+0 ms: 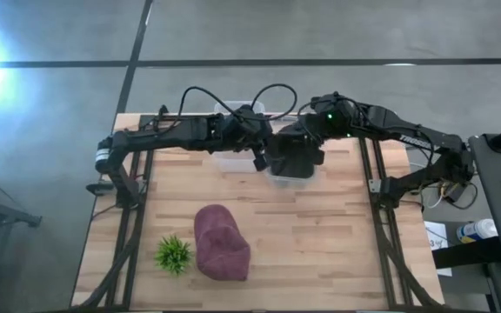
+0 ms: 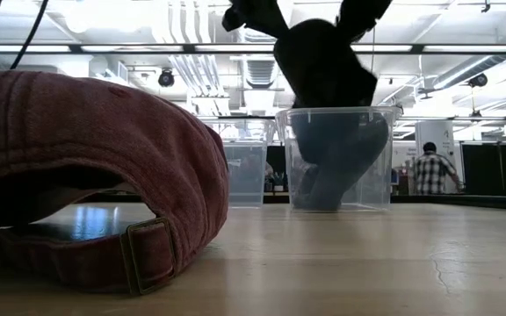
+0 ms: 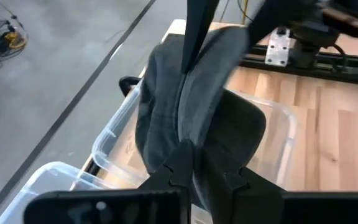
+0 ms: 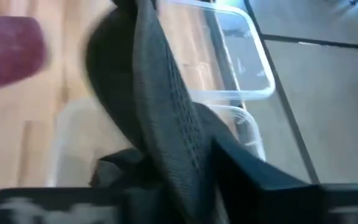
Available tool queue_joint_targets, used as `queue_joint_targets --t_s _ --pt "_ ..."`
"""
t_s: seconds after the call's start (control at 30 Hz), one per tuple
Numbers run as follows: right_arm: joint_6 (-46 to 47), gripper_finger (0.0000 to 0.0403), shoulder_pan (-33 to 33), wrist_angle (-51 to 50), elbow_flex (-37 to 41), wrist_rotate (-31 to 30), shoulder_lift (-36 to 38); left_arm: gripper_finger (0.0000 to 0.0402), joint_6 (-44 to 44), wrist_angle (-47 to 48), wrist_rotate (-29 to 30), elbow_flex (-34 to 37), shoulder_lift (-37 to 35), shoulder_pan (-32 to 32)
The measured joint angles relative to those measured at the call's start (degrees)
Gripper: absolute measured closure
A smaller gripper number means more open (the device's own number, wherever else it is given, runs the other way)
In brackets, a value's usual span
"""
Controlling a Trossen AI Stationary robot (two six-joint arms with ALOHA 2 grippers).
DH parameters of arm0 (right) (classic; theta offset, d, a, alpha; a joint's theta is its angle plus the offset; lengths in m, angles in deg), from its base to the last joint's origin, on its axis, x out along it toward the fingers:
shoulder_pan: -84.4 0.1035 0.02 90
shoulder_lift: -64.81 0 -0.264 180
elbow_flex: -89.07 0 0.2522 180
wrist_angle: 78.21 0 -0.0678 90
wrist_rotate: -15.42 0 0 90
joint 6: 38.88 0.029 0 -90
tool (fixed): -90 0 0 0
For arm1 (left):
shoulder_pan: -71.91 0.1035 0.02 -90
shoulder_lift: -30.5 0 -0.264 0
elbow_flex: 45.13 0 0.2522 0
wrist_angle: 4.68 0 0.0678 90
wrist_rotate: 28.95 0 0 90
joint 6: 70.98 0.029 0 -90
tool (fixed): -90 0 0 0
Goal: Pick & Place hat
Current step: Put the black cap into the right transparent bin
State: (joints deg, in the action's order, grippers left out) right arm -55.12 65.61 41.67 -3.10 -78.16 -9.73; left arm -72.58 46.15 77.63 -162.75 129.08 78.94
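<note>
A dark grey hat [image 1: 292, 160] hangs between my two grippers over a clear bin [image 1: 278, 179] at the table's far middle. In the low view the hat's lower part [image 2: 336, 162] is down inside the bin [image 2: 385, 158], while its upper part [image 2: 319, 61] is above the rim. My left gripper [image 1: 263, 155] comes in from the left and my right gripper [image 1: 307, 143] from the right; both are shut on the hat. A maroon hat [image 1: 221, 243] rests on its brim and strap on the near left part of the table. My left gripper [image 3: 207, 177] pinches a fold of the dark hat's cloth [image 3: 194, 134] between its two fingers [image 3: 178, 165]. The hat stands up ahead of the fingers and hangs partly into the bin. My right gripper [image 4: 191, 180] holds the hat's mesh-textured cloth [image 4: 166, 118] beside its finger [image 4: 253, 174]; the exact place of contact is hidden by the cloth. The hat hangs below it into the bin.
A second clear bin [image 1: 233, 160] stands beside the first toward the far left [image 2: 244, 171]. A small green plant [image 1: 173, 254] sits left of the maroon hat. Bare wood shows on the table's near right [image 1: 320, 252]. A person [image 2: 429, 168] stands far off in the room.
</note>
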Motion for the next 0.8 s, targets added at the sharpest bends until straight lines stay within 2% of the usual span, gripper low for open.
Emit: queue_joint_targets --t_s 0.1,0.13,0.3,0.43,0.5,0.63,0.7,0.8 --pt "-0.15 0.0373 -0.23 0.22 0.0 0.44 -0.65 0.0359 -0.86 -0.04 2.01 0.0 0.0 0.0" --pt "-0.44 0.0382 -0.38 0.23 0.0 0.73 -0.85 0.0354 -1.25 0.01 3.47 0.0 0.0 0.0" --pt "-3.34 0.0387 -1.48 2.42 0.63 7.18 -1.49 0.033 -7.31 1.15 4.81 0.0 -0.17 -0.09" --pt "-9.08 0.0388 -1.55 3.28 0.87 7.95 -3.26 0.0323 -13.32 0.37 -0.48 0.02 -0.08 -0.47" --pt "-10.91 0.0388 -1.69 3.26 0.94 8.03 -4.95 0.0323 -15.2 -0.14 -1.16 0.02 0.46 -0.99" --pt "-15.54 0.0389 -2.09 3.24 0.96 4.63 -7.57 0.0322 -16.5 -2.35 0.85 0.13 2.31 -1.58" --pt "-15.68 0.0388 -2.43 3.65 0.96 1.93 -8.92 0.0322 -16.33 -3.85 -0.12 0.08 3.24 -1.85" --pt "-17.07 0.0376 -3.56 3.23 1.01 1.43 -9.42 0.0322 -16.46 -3.31 -1.16 0.07 4.91 -2.31"
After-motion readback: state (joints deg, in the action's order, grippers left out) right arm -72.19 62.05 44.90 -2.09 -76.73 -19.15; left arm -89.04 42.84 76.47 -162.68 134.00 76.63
